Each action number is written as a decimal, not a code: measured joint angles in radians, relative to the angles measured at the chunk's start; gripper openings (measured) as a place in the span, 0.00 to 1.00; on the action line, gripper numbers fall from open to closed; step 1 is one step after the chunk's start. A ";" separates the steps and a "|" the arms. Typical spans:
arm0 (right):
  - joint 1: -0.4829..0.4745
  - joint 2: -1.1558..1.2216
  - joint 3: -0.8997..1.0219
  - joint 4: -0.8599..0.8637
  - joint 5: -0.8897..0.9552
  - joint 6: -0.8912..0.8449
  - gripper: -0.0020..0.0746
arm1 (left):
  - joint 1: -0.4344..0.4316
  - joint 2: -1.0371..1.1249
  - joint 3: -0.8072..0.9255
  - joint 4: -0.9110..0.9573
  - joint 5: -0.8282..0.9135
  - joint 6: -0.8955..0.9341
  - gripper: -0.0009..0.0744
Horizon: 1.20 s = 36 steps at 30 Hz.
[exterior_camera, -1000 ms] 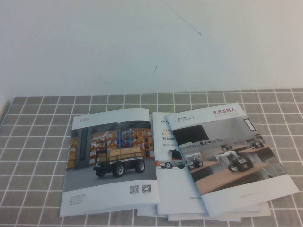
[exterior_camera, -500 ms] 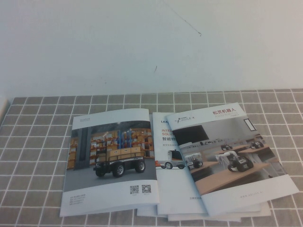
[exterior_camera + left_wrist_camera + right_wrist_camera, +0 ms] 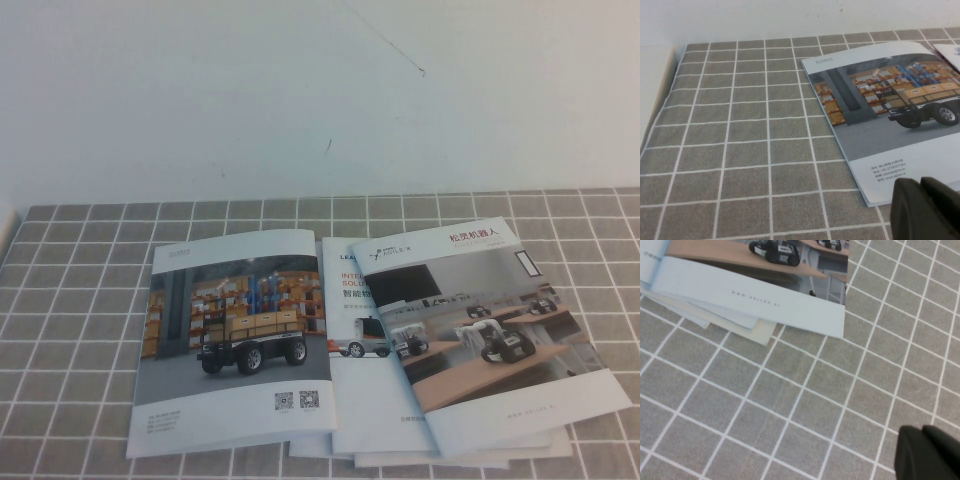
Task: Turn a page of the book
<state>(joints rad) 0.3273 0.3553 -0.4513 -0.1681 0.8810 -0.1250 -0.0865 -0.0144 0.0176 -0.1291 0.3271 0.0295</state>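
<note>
Grey tiled tablecloth (image 3: 80, 300) holds the closed book (image 3: 235, 340); left gripper (image 3: 927, 209), right gripper (image 3: 927, 452) unclear.

Bench (image 3: 80, 300) covered by grey cloth gridded with white lines; white wall (image 3: 300, 90) behind it. Brochure with red Chinese title (image 3: 495, 335) lay topmost at the right, slightly skewed, overlapping a white brochure with blue lettering (image 3: 360, 370). More pale sheets (image 3: 715, 320) stuck out from beneath that stack.
</note>
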 joint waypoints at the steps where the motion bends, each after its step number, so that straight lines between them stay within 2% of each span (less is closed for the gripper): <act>1: 0.000 0.000 0.000 0.000 0.000 0.000 0.02 | 0.000 0.000 -0.001 0.003 0.000 -0.005 0.01; 36: 0.000 0.000 0.000 0.000 -0.002 0.000 0.02 | 0.000 0.000 -0.002 0.013 0.002 -0.013 0.01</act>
<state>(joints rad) 0.3273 0.3553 -0.4513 -0.1681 0.8792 -0.1250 -0.0865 -0.0144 0.0153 -0.1166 0.3286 0.0167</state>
